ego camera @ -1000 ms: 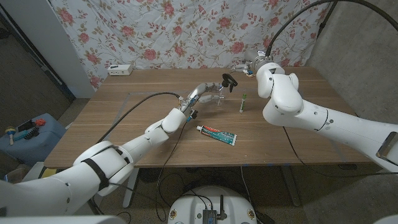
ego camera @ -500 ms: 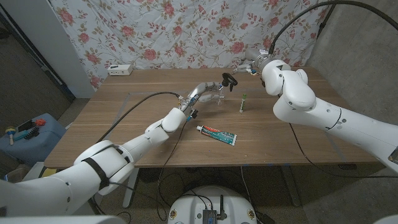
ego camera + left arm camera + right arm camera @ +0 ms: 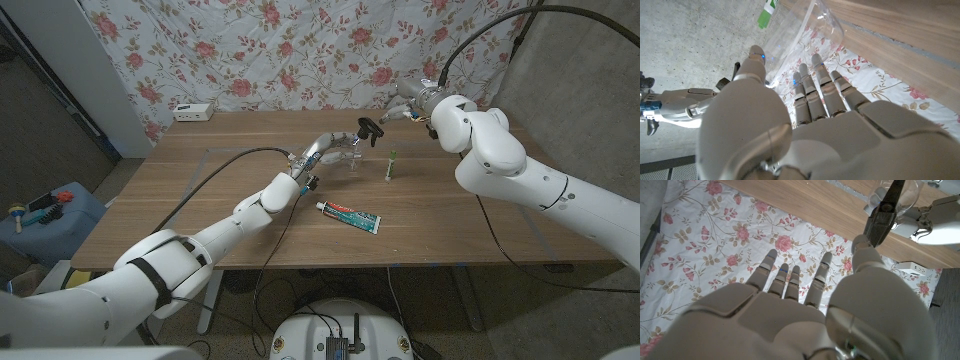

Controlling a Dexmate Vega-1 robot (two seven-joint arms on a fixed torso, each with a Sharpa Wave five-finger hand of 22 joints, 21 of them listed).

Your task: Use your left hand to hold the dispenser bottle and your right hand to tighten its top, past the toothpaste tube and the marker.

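Observation:
A clear dispenser bottle (image 3: 347, 157) with a black pump top (image 3: 368, 130) stands at the middle of the wooden table (image 3: 480, 230). My left hand (image 3: 316, 153) grips its body; in the left wrist view the bottle (image 3: 802, 32) sits between the thumb and fingers of that hand (image 3: 790, 130). My right hand (image 3: 404, 108) hovers open just behind and right of the top. In the right wrist view its thumb reaches close under the black top (image 3: 885, 210). A green-capped marker (image 3: 392, 165) stands right of the bottle. The toothpaste tube (image 3: 350, 215) lies nearer me.
A white power strip (image 3: 193, 112) sits at the table's back left. A black cable (image 3: 225, 165) trails across the table along my left arm. A flowered cloth (image 3: 300, 50) hangs behind. A blue box (image 3: 45, 215) stands on the floor at left.
My right arm has shifted a little to the right at the elbow, but its hand has stayed by the pump top. The left hand and bottle have stayed put.

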